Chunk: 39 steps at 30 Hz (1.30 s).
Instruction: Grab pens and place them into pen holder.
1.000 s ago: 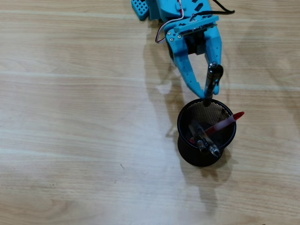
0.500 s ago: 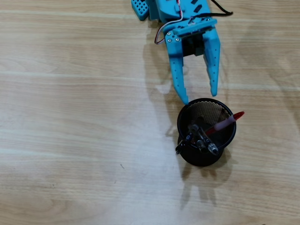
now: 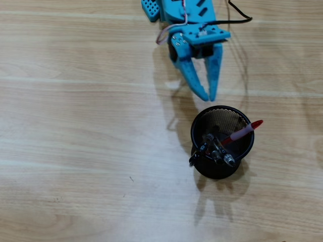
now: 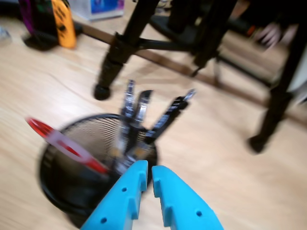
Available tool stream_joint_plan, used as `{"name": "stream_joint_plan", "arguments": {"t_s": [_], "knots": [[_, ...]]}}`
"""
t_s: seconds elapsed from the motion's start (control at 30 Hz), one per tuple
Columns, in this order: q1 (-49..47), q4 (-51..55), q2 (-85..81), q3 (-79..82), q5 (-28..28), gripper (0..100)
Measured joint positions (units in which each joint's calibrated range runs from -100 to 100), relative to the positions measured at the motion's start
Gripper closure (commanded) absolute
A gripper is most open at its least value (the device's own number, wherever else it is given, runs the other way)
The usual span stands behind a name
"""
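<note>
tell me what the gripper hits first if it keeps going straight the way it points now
Probably the near rim of the pen holder. The gripper, its jaws almost closed and empty, points at it in both views, though its height above the rim is unclear.

No legible text, label, brand, number or sign appears in either view. The box at the top edge of the wrist view carries blue print, too blurred to read. The pens and holder show no readable marking.

Pale wood-grain table, black mesh pen holder standing on it, seemingly upright
</note>
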Motion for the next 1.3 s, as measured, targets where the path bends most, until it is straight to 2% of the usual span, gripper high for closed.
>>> {"name": "stream_joint_plan", "arguments": {"t_s": [0.07, 0.1, 0.27, 0.4, 0.5, 0.6, 0.7, 0.83, 1.0, 1.1, 1.3], "knots": [[1.3, 0.0, -7.1, 6.7, 8.3, 98], [1.5, 0.0, -8.5, 8.3, 10.2, 98], [4.5, 0.0, -22.2, 26.0, 18.9, 98], [7.7, 0.3, -31.2, 39.6, 23.7, 98], [9.8, 6.8, -38.6, 46.2, 28.0, 98], [10.8, 13.3, -43.8, 46.5, 31.1, 98], [10.7, 26.0, -50.9, 46.9, 34.3, 98], [11.1, 41.8, -61.3, 48.7, 37.1, 98], [10.3, 55.8, -73.0, 49.8, 39.4, 98], [8.3, 61.5, -75.4, 49.9, 41.5, 98], [7.2, 65.2, -75.4, 49.7, 44.7, 98]]}}
